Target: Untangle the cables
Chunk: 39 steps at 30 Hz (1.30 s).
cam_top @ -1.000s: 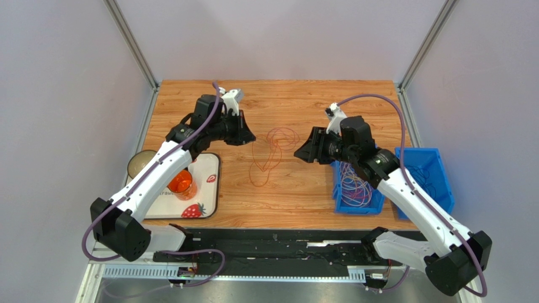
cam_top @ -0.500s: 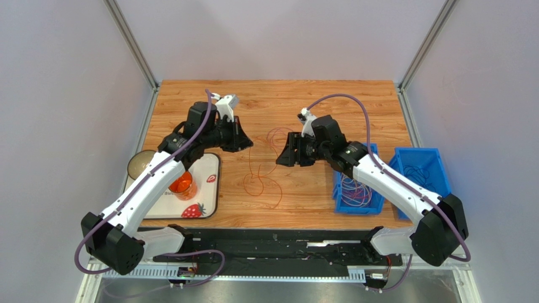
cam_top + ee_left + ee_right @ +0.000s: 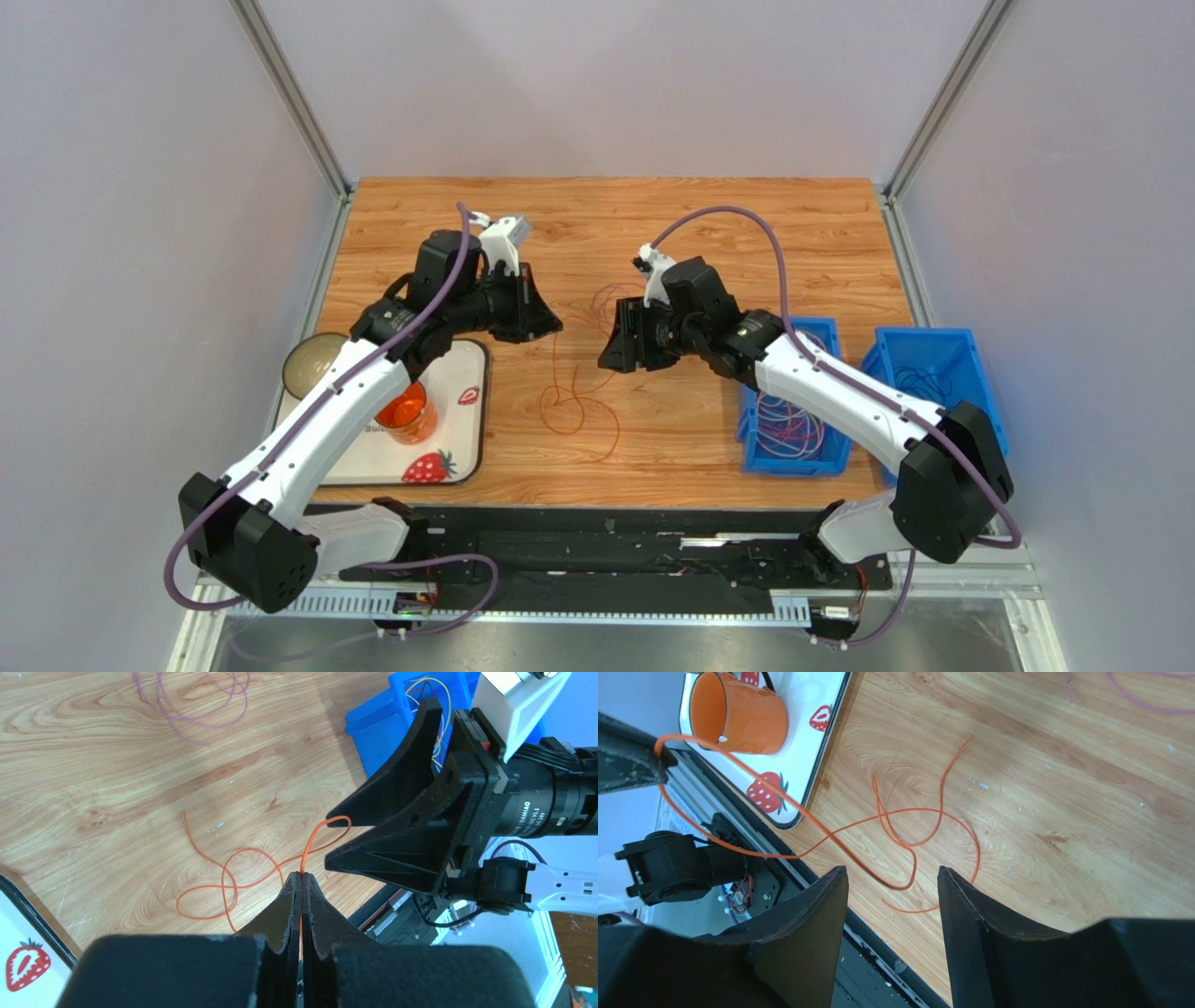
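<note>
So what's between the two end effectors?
Only the thin orange cable, pinched by the left end effector and arching toward the open right end effector; the left wrist view shows it.

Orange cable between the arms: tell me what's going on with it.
The left gripper is shut on the orange cable, holding one strand up off the table while the rest lies in crossed loops on the wood. The right gripper is open, its jaws facing that raised strand from close by without gripping it. A purple cable lies loose farther back, and more cables sit in the blue bin by the right arm.
</note>
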Available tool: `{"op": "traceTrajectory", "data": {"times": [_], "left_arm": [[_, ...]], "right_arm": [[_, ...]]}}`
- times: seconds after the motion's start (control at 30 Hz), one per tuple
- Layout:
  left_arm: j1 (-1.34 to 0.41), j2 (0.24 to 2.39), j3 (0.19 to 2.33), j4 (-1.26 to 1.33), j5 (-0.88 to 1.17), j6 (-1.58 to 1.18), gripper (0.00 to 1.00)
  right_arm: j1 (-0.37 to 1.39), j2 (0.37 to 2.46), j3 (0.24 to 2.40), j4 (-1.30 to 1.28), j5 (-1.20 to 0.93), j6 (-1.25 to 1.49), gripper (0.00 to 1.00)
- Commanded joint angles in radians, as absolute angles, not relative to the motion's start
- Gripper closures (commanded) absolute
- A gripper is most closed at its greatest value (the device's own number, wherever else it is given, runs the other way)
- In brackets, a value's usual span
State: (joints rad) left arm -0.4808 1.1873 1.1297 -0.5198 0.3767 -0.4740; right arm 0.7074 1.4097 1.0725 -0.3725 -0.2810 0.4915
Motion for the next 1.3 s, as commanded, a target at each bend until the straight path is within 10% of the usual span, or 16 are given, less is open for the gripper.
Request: {"op": "traceTrajectory", "data": {"times": [0.0, 0.23, 0.37, 0.47, 0.5, 0.6, 1.27], "left_arm": [[-0.486, 1.157, 1.131, -0.492, 0.410, -0.483, 1.00], [-0.486, 1.167, 1.134, -0.497, 0.416, -0.482, 1.00], [-0.486, 1.183, 1.140, -0.509, 0.405, -0.483, 1.00], [-0.486, 1.187, 1.157, -0.563, 0.370, -0.466, 0.61], [-0.486, 1.178, 1.161, -0.578, 0.355, -0.463, 0.33], [-0.486, 1.132, 1.173, -0.647, 0.285, -0.446, 0.09], [-0.488, 0.707, 0.957, -0.882, 0.005, -0.411, 0.09]], "right_arm": [[0.719, 1.422, 1.134, -0.331, -0.230, 0.445, 0.49], [0.733, 1.422, 1.151, -0.347, -0.202, 0.420, 1.00], [0.738, 1.390, 1.150, -0.360, -0.189, 0.431, 1.00], [0.738, 1.341, 1.187, -0.416, -0.135, 0.448, 1.00], [0.738, 1.316, 1.202, -0.437, -0.118, 0.449, 1.00], [0.735, 1.281, 1.280, -0.509, -0.022, 0.454, 1.00], [0.649, 1.246, 1.831, -0.795, 0.420, 0.426, 1.00]]}}
